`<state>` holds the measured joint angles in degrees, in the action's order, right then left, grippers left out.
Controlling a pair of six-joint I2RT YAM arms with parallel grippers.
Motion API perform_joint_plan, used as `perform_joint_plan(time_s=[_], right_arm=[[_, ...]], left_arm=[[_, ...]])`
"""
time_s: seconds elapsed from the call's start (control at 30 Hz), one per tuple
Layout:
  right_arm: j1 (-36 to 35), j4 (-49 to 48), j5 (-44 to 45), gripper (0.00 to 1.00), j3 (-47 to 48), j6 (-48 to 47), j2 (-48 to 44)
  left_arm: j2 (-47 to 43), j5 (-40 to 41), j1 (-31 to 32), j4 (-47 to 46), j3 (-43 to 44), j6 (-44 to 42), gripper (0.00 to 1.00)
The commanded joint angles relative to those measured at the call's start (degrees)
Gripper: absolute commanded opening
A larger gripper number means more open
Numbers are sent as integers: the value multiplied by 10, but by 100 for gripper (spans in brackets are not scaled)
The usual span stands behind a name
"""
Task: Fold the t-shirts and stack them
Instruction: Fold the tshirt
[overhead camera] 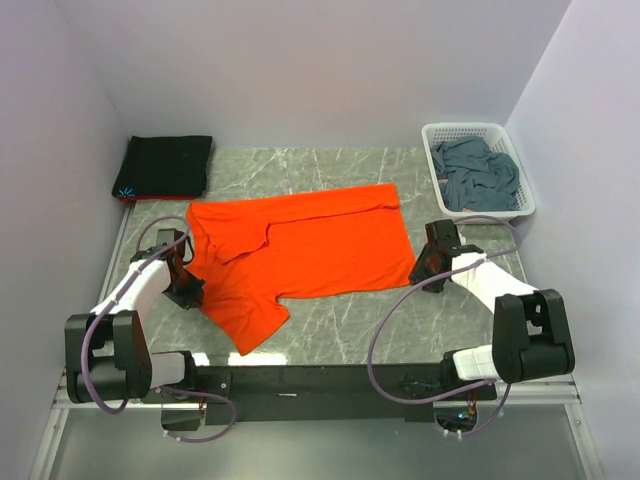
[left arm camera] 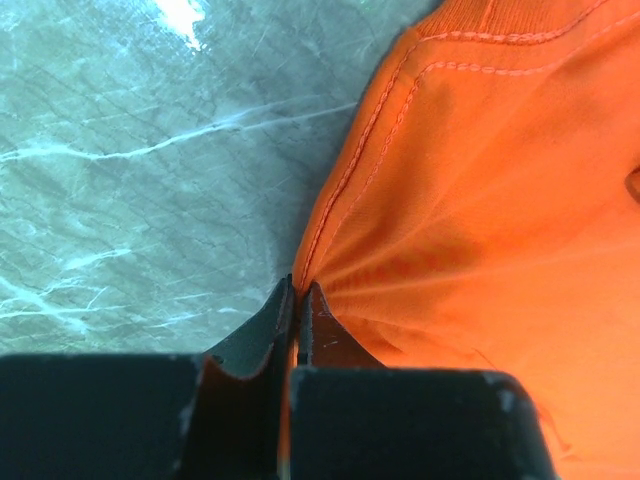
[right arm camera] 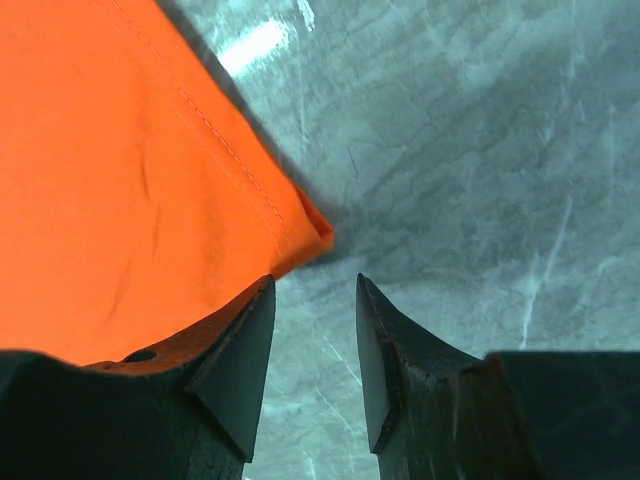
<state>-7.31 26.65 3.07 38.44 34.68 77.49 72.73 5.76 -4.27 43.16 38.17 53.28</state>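
Observation:
The orange t-shirt (overhead camera: 300, 250) lies spread across the marble table, its collar to the left and one sleeve hanging toward the front. My left gripper (overhead camera: 188, 285) is shut on the shirt's left edge; the left wrist view shows the jaws pinching the orange cloth (left arm camera: 470, 200) at a stitched seam. My right gripper (overhead camera: 425, 265) is open at the shirt's lower right corner (right arm camera: 310, 225), which lies just ahead of the jaws, not between them. The black t-shirt (overhead camera: 165, 165) lies folded at the back left. The blue-grey t-shirt (overhead camera: 480, 175) lies crumpled in the basket.
A white lattice basket (overhead camera: 520, 160) stands at the back right against the wall. White walls close in the table on the left, back and right. The black mounting rail (overhead camera: 330, 380) runs along the near edge.

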Motion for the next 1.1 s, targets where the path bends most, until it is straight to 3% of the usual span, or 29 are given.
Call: perform_joint_plan(time_s=[0.0,0.77,0.8,0.9,0.93,0.97,1.07], right_arm=[[11,-27,-6,46,14,12,8],[32,-53,-14,40,-1,17,49],[32,-53,-12,38,-3,16,49],[33,-43,-8,21,-6,13,50],[33,-33,-1,7,-6,12,45],[32,-27,4,2,-6,11,39],[37,1,26,0,-6,6,11]], left_arm=[[-16,2,-1,20,9,3,1],[-15,5,-1,25,11,3,1],[-15,6,-2,26,12,3,1],[-15,10,-1,38,16,6,1],[-15,10,-1,43,21,8,1],[-17,11,-2,54,23,9,1],[-35,16,-6,86,35,10,1]])
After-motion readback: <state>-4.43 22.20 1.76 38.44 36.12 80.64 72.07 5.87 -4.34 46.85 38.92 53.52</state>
